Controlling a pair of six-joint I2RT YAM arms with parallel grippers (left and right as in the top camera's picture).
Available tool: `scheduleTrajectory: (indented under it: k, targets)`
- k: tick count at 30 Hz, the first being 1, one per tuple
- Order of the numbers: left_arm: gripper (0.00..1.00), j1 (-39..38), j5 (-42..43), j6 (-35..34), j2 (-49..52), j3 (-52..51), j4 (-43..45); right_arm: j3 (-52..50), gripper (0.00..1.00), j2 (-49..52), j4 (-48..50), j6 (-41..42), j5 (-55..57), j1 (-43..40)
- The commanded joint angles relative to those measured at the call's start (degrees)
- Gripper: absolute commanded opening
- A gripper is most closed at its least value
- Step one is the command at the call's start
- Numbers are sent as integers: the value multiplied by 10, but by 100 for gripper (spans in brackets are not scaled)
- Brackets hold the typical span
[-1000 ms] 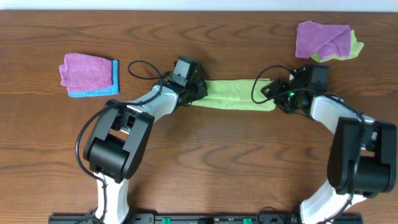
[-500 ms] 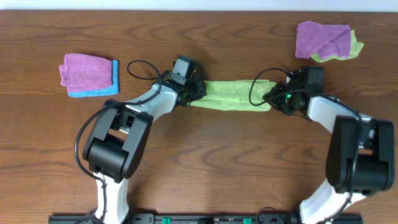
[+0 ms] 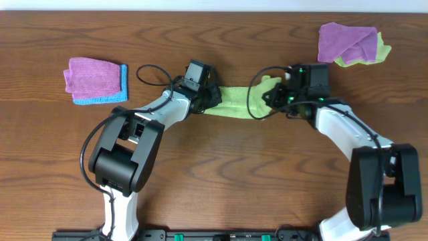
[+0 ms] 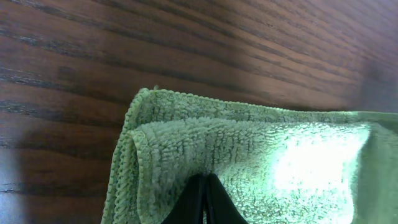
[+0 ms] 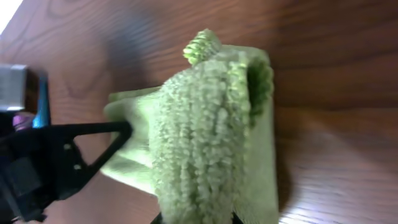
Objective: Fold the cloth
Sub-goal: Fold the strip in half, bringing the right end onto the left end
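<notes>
Overhead, both arms rise from the near edge and bend inward to meet at the cloth (image 3: pixel 234 102), a narrow folded strip lying mid-table (image 3: pixel 214 174). On the strip's left end the left gripper (image 3: pixel 208 98) is pinched shut. The left wrist view shows its fingertips (image 4: pixel 198 199) pressed together on the pile, just inside the doubled hem. At the other end the right gripper (image 3: pixel 273 98) is clamped on the cloth. That end is lifted off the wood and curled back over the strip. In the right wrist view the bunched end stands up from between the closed jaws. A cable (image 3: pixel 152 72) loops above the wood by the left wrist. Farther back left, a purple cloth (image 3: pixel 92 73) lies on a blue cloth (image 3: pixel 101 100). At far right a second purple cloth (image 3: pixel 346 41) overlaps a lime cloth (image 3: pixel 382 48). Both piles are well apart from the strip.
</notes>
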Motion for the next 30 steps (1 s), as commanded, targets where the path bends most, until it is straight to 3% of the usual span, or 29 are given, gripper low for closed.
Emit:
scheduleTrajectory:
  k: [1,30]
  targets:
    - [6,6,-19,2,24,-9,-17,26,1,-4,2,2,8,23]
    - [6,39,0,93,-12,99,-119,48,1,-4,27,33,27,89]
